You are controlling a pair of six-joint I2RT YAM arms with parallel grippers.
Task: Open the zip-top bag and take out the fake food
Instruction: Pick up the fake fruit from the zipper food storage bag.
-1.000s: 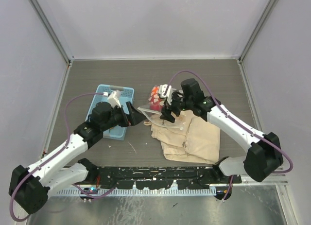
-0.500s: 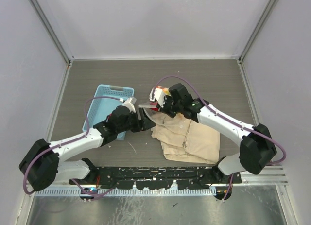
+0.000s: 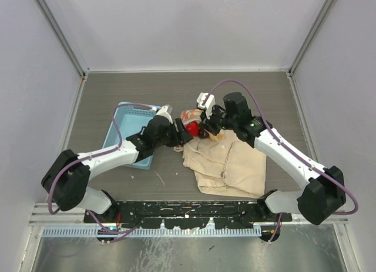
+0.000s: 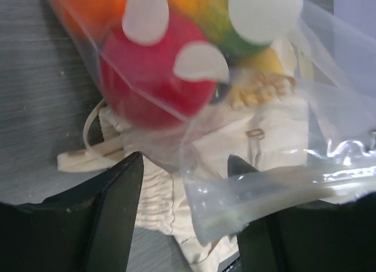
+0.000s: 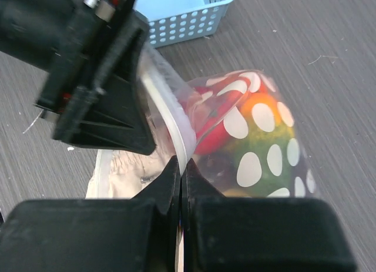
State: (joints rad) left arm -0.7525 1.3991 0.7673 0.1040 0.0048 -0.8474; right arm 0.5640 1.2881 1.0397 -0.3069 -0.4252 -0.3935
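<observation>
The zip-top bag [image 3: 188, 116] hangs between my two grippers, above the edge of a beige cloth bag, clear with white spots. The fake food [image 4: 151, 78] shows through it: a red piece, with orange and green ones behind [image 5: 265, 137]. My right gripper [image 5: 180, 166] is shut on the bag's white zip strip [image 5: 170, 116], and in the top view it [image 3: 203, 129] sits right of the bag. My left gripper [image 4: 185, 222] is open, its jaws on either side of the bag's mouth edge [image 4: 264, 190], which lies against the right finger. From above, this gripper [image 3: 178, 134] is at the bag's left.
A light blue basket [image 3: 124, 119] lies left of the bag, behind the left arm, and also shows in the right wrist view [image 5: 188, 13]. The beige cloth drawstring bag [image 3: 229, 163] is spread on the table below and right of the grippers.
The left arm reached right to the bag and its jaws narrowed around the mouth edge. The right gripper shut on the zip strip.
</observation>
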